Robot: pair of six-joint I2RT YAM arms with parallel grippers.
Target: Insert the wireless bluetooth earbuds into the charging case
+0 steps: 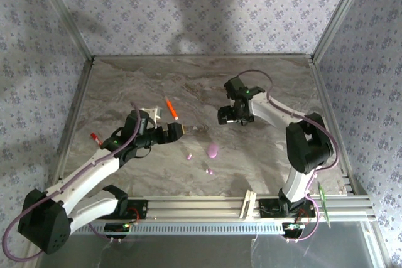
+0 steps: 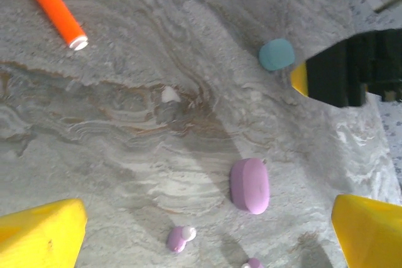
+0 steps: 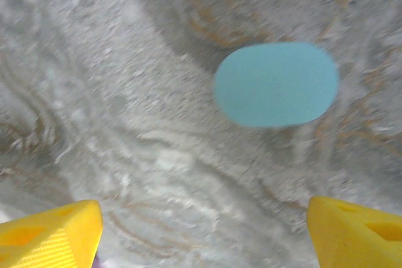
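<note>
Earbuds, pink pair: you have two tiny glossy pink buds loose on the tabletop, around the middle of its near half, both outside the cases.
First pink bud (image 2: 179,238): it has a white tip and lies near the pink case (image 2: 250,185) on that case's left side, not touching it.
Second pink bud (image 2: 253,263): it lies on the near-edge side of the pink case. The bottom of your left wrist view cuts it off, so you see only a sliver.
Hard to make out: a small pale piece (image 2: 169,95) lies between the orange stick (image 2: 53,7) and the pink case. It is too small for you to call it a bud.
Cyan case (image 3: 275,84): blurred in your right wrist view. Its smooth oval top faces up and the inside is hidden. It lies right of the tabletop's middle.
Pink case: its smooth oval top also faces up, with the contents hidden. It lies well apart from the cyan case.
Orange stick: it lies flat, farther from the near edge and left of the middle. One end is cut off by the left wrist view.
Left gripper (image 2: 207,230): yellow fingers spread wide, holding nothing, tilted toward the pink case and buds.
Right gripper (image 3: 201,218): yellow fingers spread wide with nothing between them. It hovers over the cyan case.
</note>
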